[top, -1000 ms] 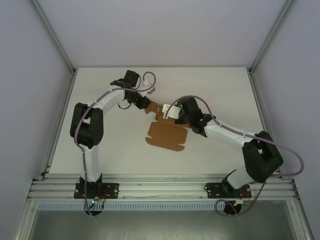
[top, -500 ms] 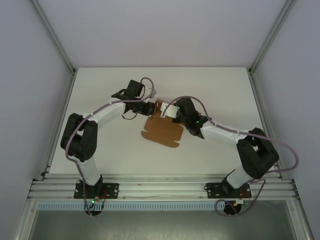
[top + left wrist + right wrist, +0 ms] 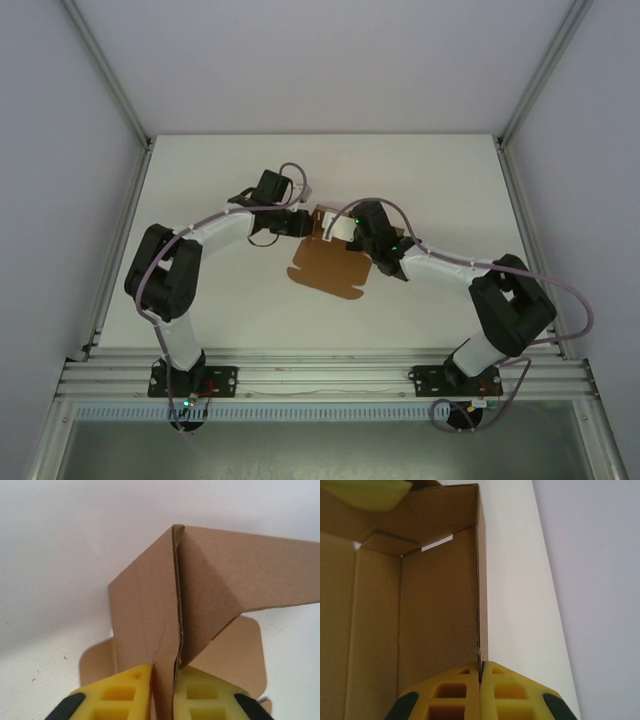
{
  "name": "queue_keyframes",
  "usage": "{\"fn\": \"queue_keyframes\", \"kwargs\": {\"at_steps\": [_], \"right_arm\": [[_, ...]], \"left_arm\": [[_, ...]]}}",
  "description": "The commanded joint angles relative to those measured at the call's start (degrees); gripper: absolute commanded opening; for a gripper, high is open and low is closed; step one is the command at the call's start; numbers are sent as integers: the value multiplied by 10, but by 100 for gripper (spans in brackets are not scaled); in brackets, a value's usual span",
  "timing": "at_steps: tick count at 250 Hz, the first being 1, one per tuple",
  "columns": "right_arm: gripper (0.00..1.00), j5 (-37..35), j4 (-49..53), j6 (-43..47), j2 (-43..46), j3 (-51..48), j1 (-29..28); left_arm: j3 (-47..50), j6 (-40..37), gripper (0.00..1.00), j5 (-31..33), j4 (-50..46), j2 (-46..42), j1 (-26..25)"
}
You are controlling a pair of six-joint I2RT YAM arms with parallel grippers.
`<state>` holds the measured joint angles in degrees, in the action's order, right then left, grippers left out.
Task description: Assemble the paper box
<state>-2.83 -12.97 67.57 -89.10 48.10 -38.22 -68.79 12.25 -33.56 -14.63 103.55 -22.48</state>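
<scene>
The paper box is a brown die-cut cardboard sheet lying mid-table, its far end folded up into walls. My left gripper reaches that raised end from the left. In the left wrist view its yellow fingers stand slightly apart, open, around an upright folded wall of the paper box. The cardboard edge lies against the right-hand finger. My right gripper comes in from the right and is shut on the thin top edge of a side wall, fingertips together at the right gripper.
The white table spreads all round the sheet. Aluminium frame posts and grey side walls border it. The arm bases sit on the near rail. A yellow finger of the left gripper shows at the top of the right wrist view.
The left gripper has slid right along the raised end and its fingers have parted a little. The sheet has shifted slightly. The right gripper has kept its grip.
</scene>
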Motion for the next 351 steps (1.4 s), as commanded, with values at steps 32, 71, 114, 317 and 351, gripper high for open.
{"fn": "queue_keyframes", "kwargs": {"at_steps": [32, 71, 114, 317, 351], "right_arm": [[0, -13, -11, 68, -1, -30, -9], [0, -48, -49, 154, -24, -47, -11], [0, -52, -97, 237, -25, -68, -15], [0, -7, -194, 247, 6, -53, -22], [0, -31, -205, 231, -8, -42, -21]], "left_arm": [[72, 31, 41, -5, 67, -42, -4], [83, 33, 72, 29, 58, -76, 10], [90, 44, 100, 54, 52, -115, 44], [67, 7, 83, -140, 172, -4, 151], [115, -26, 65, -134, 188, -30, 120]]}}
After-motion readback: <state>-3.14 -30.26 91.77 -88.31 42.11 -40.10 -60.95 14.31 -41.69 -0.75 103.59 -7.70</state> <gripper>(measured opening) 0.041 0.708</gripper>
